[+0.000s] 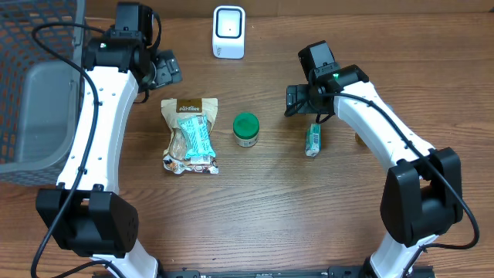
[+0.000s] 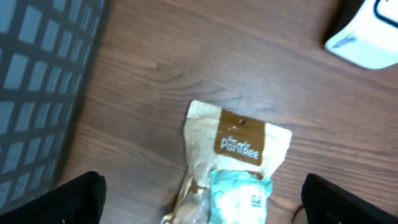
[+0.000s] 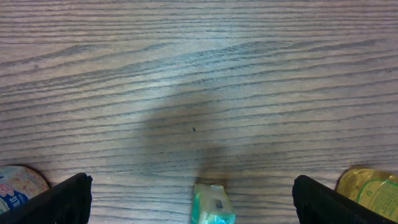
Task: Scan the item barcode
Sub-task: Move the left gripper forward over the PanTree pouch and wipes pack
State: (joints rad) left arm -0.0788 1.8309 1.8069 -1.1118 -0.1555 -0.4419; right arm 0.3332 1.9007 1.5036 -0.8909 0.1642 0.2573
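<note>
Dark wood-grain tabletop (image 1: 262, 201) fills the overhead view, with a grey wire basket (image 1: 31, 85) at its left edge and a white barcode scanner (image 1: 228, 32) standing at the far middle. Three items lie in a row nearer the arms' bases. A brown and teal Pantree snack pouch (image 1: 190, 135) lies flat on the left, and a small green-lidded jar (image 1: 246, 129) stands upright just beside it. A slim green packet (image 1: 312, 140) lies to the right, apart from the jar. All three are well short of the scanner.

The left jaws stand released and wide, holding nothing, just beyond the pouch's top edge on the basket side. In the left wrist view the pouch's printed header shows between the two dark fingertips (image 2: 74, 199), with a corner of the scanner at upper right.

The right jaws are likewise spread wide and empty, above the far end of the green packet, whose tip shows low between the fingertips in the right wrist view. A gold-rimmed round thing (image 3: 370, 190) peeks in at that view's lower right corner; I cannot tell what it is.
</note>
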